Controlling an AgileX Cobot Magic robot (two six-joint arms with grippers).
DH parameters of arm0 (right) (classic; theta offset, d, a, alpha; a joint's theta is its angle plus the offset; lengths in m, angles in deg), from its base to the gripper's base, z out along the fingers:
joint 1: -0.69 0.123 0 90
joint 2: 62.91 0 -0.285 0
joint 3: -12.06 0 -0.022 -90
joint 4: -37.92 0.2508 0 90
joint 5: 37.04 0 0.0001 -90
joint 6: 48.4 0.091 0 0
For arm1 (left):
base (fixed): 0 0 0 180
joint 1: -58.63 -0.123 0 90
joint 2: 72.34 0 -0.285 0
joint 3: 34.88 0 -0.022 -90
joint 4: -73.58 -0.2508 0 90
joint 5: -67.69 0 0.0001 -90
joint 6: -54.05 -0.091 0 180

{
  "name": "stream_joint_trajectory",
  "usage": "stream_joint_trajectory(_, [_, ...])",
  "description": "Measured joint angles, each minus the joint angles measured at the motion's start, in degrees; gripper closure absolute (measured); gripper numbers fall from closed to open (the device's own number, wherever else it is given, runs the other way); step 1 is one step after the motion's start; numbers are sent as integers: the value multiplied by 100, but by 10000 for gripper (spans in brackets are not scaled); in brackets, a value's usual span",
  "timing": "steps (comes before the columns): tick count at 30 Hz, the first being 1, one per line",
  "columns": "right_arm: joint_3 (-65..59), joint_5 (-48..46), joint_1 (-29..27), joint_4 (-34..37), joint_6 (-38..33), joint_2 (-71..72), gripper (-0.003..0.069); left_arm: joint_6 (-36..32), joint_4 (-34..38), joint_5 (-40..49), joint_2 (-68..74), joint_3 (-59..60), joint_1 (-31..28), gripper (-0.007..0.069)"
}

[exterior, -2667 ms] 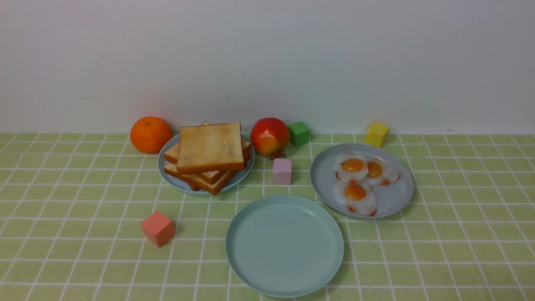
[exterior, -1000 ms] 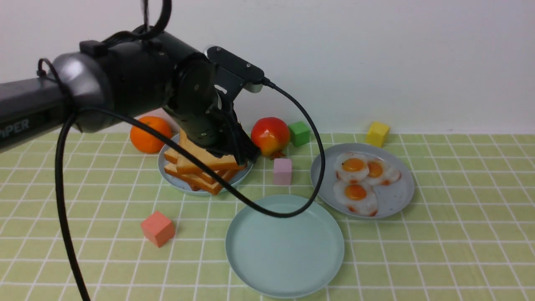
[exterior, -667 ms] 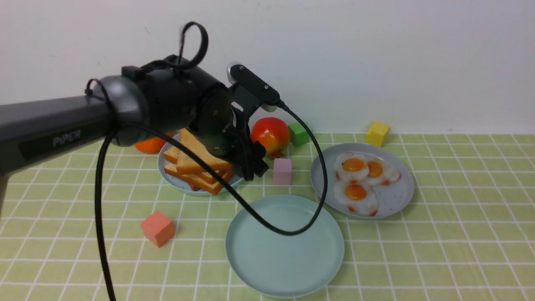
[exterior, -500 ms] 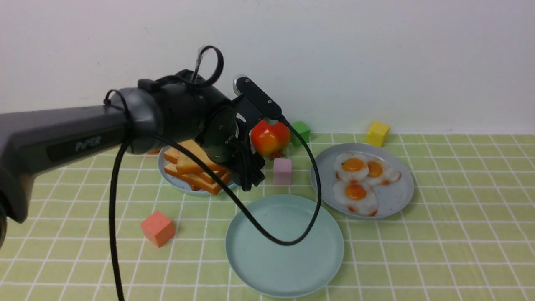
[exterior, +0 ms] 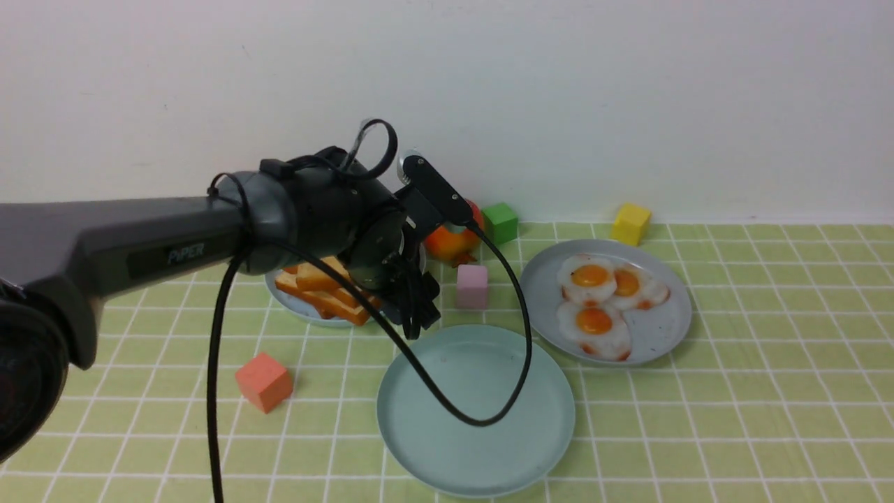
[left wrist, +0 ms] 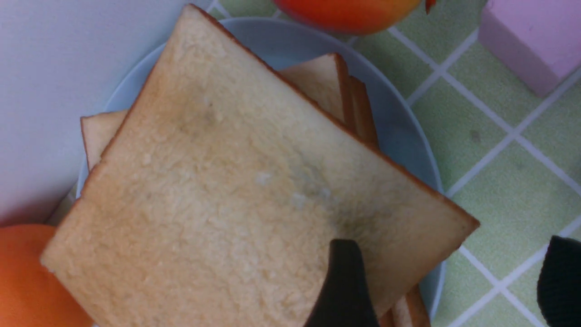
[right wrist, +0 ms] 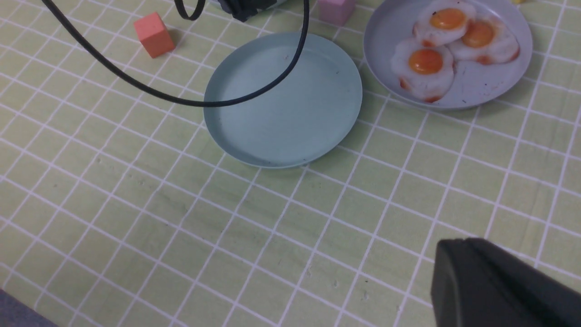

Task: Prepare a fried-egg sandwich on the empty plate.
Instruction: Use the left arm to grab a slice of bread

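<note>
A stack of toast slices [exterior: 327, 290] [left wrist: 254, 190] lies on the light sky-blue plate [exterior: 293, 305], partly hidden by my left arm. My left gripper [exterior: 418, 318] [left wrist: 449, 247] is open at the stack's near right corner. One finger [left wrist: 345, 281] is over the top slice and the other is over the tablecloth. The empty plate [exterior: 419, 447] [right wrist: 236, 136] lies in front, bare. Three fried eggs [exterior: 594, 300] [right wrist: 426, 63] lie on the lavender-blue plate [exterior: 663, 339]. My right gripper [right wrist: 447, 250] is shut and hangs over bare tablecloth.
The left arm's black cable [exterior: 489, 418] droops over the empty plate. A pink cube [exterior: 472, 286], a red fruit [exterior: 450, 241], a green cube [exterior: 500, 222] and a yellow cube [exterior: 629, 223] stand at the back. A salmon cube [exterior: 263, 381] stands front left, and an orange [left wrist: 22, 281] is beside the toast.
My left arm has come in over the toast plate, sunk lower and reached further right, bringing its gripper to the stack's near right corner. The food and plates stay put.
</note>
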Motion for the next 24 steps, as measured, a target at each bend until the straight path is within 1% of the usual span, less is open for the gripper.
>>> stream_joint_trajectory(3, [0, -5, 0, 0, 0, 0, 643, 0, -112, -33, 6, 0, 5, 160])
stream_joint_trajectory(6, [0, -11, 0, 0, 0, 0, 641, 0, -237, -56, 36, -11, 5, 298])
stream_joint_trajectory(8, [0, -25, 0, 0, 0, 0, 638, 0, -278, -56, 36, -17, 5, 366])
stream_joint_trajectory(11, [0, -41, 0, 0, 0, 0, 637, 0, -303, -79, 36, -56, 5, 543])
stream_joint_trajectory(12, [0, -48, 0, 0, 0, 0, 637, 0, -303, -79, 36, -56, 5, 552])
stream_joint_trajectory(13, [0, -48, 0, 0, 0, 0, 637, 0, -308, -79, 8, -65, 5, 598])
stream_joint_trajectory(15, [0, -51, 0, 0, 0, 0, 636, 0, -301, -55, -44, -65, 5, 633])
stream_joint_trajectory(16, [0, -59, 0, 0, 0, 0, 634, 0, -269, -37, -93, -65, 5, 638])
stream_joint_trajectory(24, [0, -112, 0, 0, 0, 0, 624, 0, -211, -11, -677, -65, 17, 638])
